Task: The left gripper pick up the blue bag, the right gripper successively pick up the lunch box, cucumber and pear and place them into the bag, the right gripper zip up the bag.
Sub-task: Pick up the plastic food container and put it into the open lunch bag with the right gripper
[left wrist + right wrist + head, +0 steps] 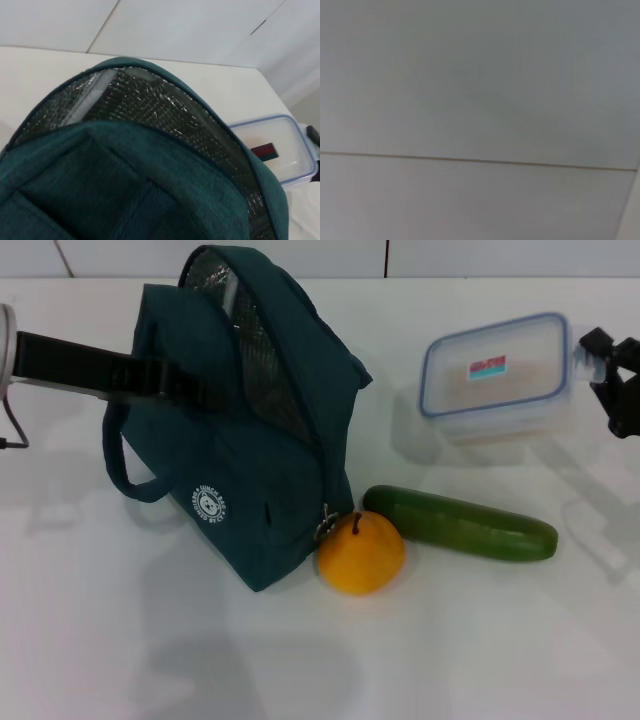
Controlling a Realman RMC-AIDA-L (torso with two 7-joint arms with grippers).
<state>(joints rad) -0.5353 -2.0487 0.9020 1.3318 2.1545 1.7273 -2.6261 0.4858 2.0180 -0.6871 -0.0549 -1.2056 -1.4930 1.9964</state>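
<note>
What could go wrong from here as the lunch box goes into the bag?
1. The blue bag leans, and its foil-lined opening is a narrow slot; the wide lunch box may catch on the rim.
2. The pear rests against the bag's lower corner beside the cucumber; shifting the bag could roll it away.
3. The right end effector is at the box's right edge, so a corner grip might tilt it.

The blue bag (250,440) stands open-mouthed at left (foil lining showing). The pear (361,552) touches its near right corner, the cucumber (460,523) just beside; bare table (480,660) lies nearer.
</note>
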